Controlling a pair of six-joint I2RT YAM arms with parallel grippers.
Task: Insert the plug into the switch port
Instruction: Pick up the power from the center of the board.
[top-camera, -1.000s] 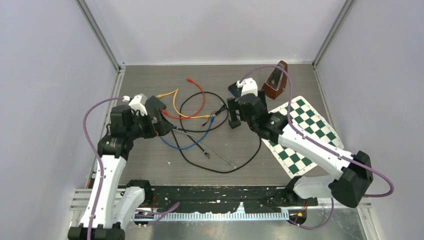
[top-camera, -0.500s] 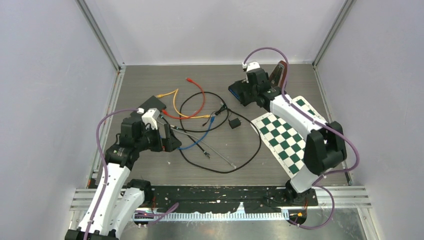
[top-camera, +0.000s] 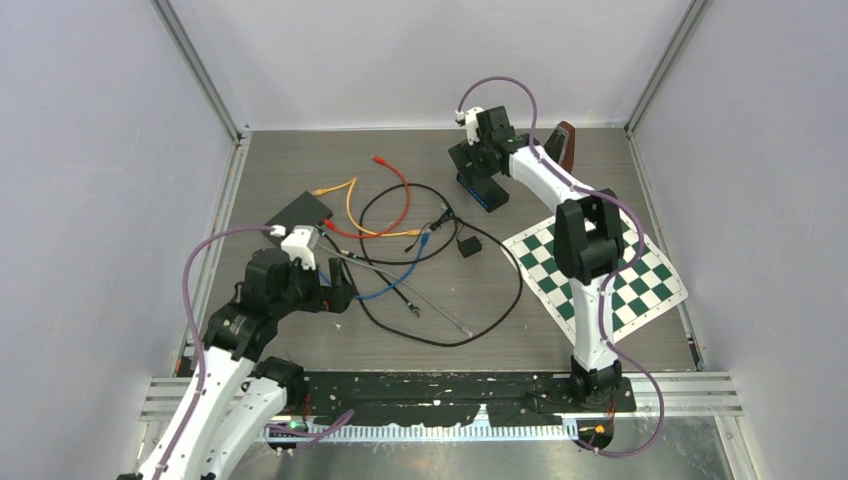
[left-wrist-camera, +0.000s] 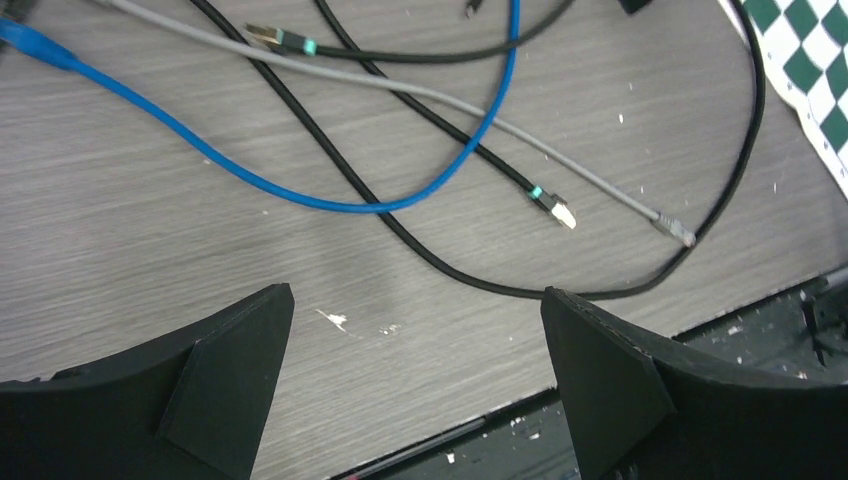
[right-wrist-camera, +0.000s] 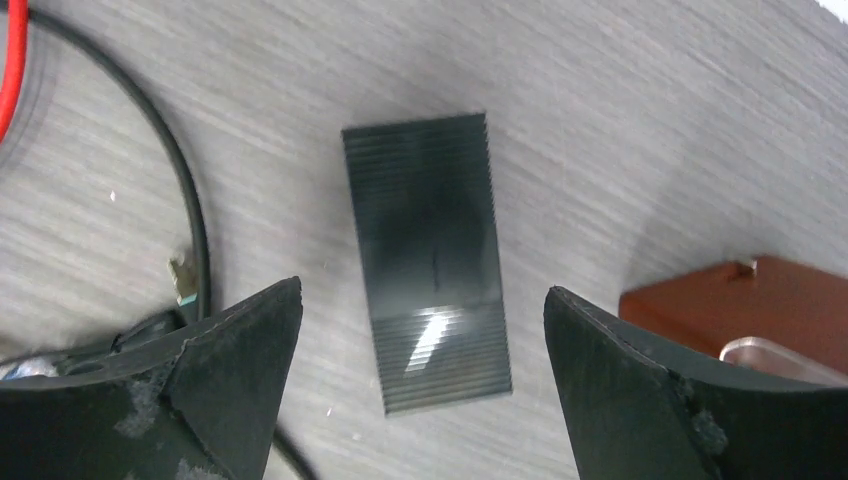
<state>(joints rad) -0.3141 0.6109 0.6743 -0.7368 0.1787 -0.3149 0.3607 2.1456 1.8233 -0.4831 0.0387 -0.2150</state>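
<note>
The switch is a dark ribbed box (top-camera: 483, 190) at the back of the table. In the right wrist view it (right-wrist-camera: 428, 260) lies flat between my fingers, below them. My right gripper (top-camera: 470, 165) (right-wrist-camera: 422, 290) is open and empty above it. My left gripper (top-camera: 336, 290) (left-wrist-camera: 415, 295) is open and empty near the front left, over bare table. Loose cables lie ahead of it: a blue one (left-wrist-camera: 330, 200), a black one ending in a teal-banded plug (left-wrist-camera: 555, 208), and a grey one with a plug (left-wrist-camera: 680, 232). No port shows.
Red (top-camera: 402, 190), yellow (top-camera: 349, 200) and black (top-camera: 505, 300) cables tangle mid-table. A black box (top-camera: 300, 212) sits at the left and a small black adapter (top-camera: 467, 246) in the middle. A brown metronome (top-camera: 562, 140) (right-wrist-camera: 760, 300) stands beside the switch. A chessboard mat (top-camera: 600, 275) lies right.
My right arm has swung from the middle of the table to the back, over the ribbed box. My left gripper has moved nearer, off the black box.
</note>
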